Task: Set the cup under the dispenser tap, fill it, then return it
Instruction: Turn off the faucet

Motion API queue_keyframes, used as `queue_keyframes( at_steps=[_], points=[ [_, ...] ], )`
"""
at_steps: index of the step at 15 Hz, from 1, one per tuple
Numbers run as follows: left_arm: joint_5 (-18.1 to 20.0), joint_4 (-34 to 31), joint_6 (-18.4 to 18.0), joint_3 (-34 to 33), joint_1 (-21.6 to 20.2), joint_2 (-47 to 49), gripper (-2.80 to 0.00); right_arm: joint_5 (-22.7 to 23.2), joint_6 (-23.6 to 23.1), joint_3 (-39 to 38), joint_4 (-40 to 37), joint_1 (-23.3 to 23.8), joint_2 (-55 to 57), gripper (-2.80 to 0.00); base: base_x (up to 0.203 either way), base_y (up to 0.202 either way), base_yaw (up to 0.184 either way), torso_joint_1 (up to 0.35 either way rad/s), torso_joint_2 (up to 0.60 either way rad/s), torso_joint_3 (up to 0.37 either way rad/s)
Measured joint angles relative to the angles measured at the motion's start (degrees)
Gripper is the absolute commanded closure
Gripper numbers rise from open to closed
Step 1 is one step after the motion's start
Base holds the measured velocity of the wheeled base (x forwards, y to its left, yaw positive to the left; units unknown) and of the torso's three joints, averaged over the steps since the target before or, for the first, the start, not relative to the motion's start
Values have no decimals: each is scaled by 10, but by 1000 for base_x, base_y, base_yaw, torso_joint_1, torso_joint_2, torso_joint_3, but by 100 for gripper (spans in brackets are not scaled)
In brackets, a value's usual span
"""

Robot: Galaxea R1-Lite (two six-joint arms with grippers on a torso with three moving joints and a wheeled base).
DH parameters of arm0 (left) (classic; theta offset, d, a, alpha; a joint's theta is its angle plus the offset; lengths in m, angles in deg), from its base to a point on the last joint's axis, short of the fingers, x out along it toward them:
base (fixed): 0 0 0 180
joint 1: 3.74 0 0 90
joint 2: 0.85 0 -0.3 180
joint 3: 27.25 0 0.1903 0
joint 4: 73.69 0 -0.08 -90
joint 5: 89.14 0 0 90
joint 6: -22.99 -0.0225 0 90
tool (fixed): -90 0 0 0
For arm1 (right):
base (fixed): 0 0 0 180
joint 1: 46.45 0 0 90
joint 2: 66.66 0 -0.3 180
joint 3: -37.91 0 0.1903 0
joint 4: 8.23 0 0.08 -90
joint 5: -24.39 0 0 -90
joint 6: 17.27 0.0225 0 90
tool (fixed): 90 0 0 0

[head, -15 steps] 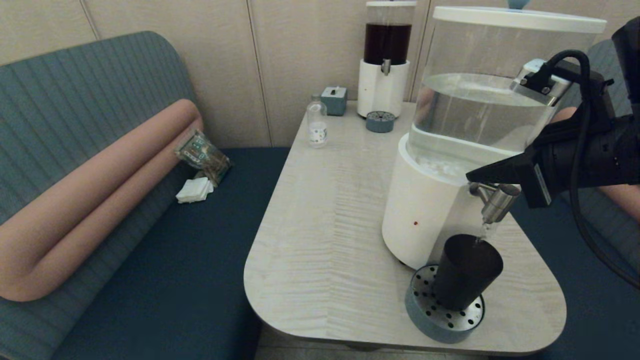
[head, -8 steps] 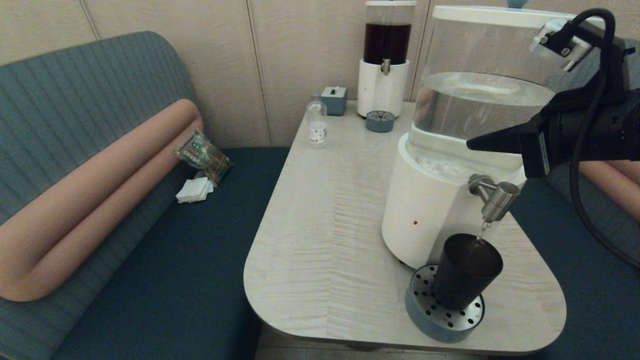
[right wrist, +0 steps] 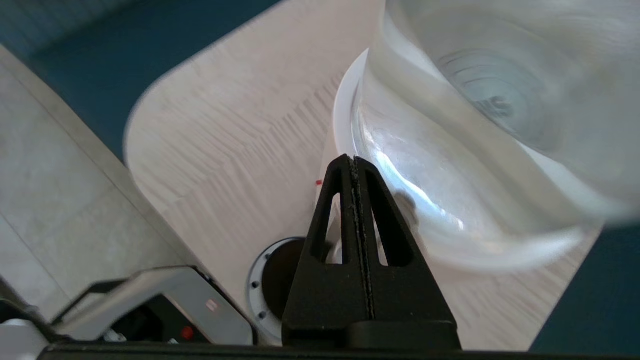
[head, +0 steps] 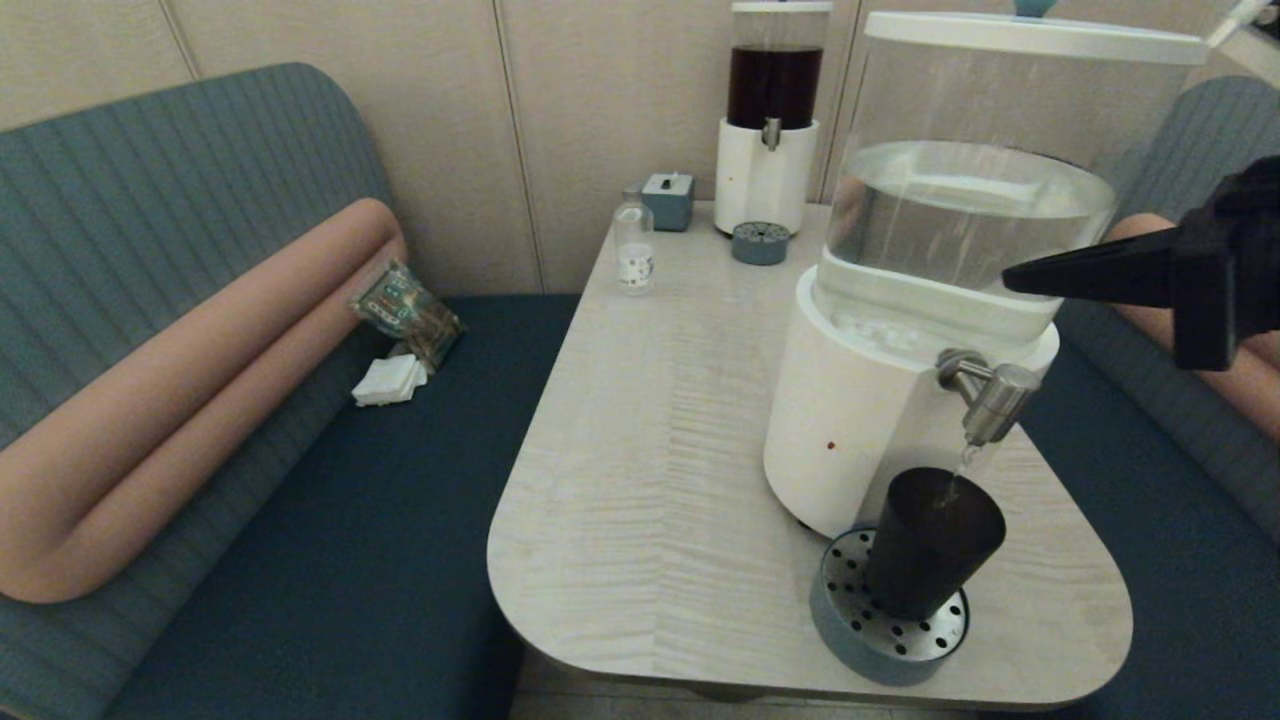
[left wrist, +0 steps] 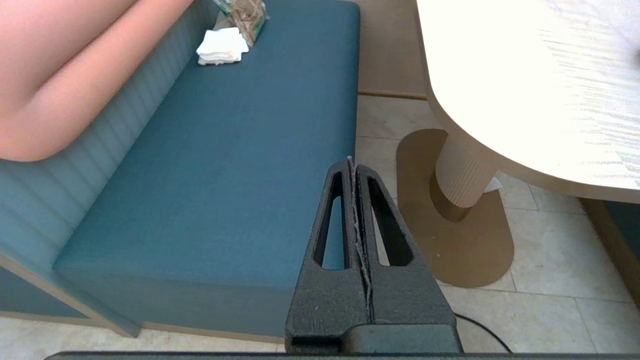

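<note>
Left gripper (left wrist: 354,165), fingers pressed together, hangs parked beside the table (head: 640,470) over the blue bench seat (left wrist: 225,165). The cup (head: 930,545) stands on the perforated drip tray (head: 850,630) at the table's 5 o'clock corner, directly under the dispenser tap (head: 990,395), a thin stream falling into it. Right gripper (head: 1012,279), fingers pressed together and empty, hovers at the tap's 1 o'clock, beside the clear water tank (head: 970,190).

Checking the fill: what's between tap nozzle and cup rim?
Head view: only a thin water stream runs from the dispenser tap into the cup; nothing else.
</note>
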Motion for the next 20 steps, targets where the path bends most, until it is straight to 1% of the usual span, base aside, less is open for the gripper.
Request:
queue_keyframes(
  at_steps=[2,3,5,7,10,12,14,16,20],
  points=[
    [0,0,0,0,0,0,0,-6,8,-8,-12,5,-46,0,0,0,0,0,0,0],
    [0,0,0,0,0,0,0,-13,9,-14,-16,21,-71,0,0,0,0,0,0,0],
    [0,0,0,0,0,0,0,-22,10,-35,-20,87,-120,0,0,0,0,0,0,0],
    [0,0,0,0,0,0,0,-32,11,-73,-22,147,-179,0,0,0,0,0,0,0],
    [0,0,0,0,0,0,0,-40,12,-136,-23,210,-285,0,0,0,0,0,0,0],
    [0,0,0,0,0,0,0,-41,19,-176,-23,241,-359,0,0,0,0,0,0,0],
    [0,0,0,0,0,0,0,-41,25,-223,-25,256,-427,0,0,0,0,0,0,0],
    [0,0,0,0,0,0,0,-42,28,-265,-35,262,-489,0,0,0,0,0,0,0],
    [0,0,0,0,0,0,0,-42,29,-327,-59,242,-578,0,0,0,0,0,0,0]
  ],
)
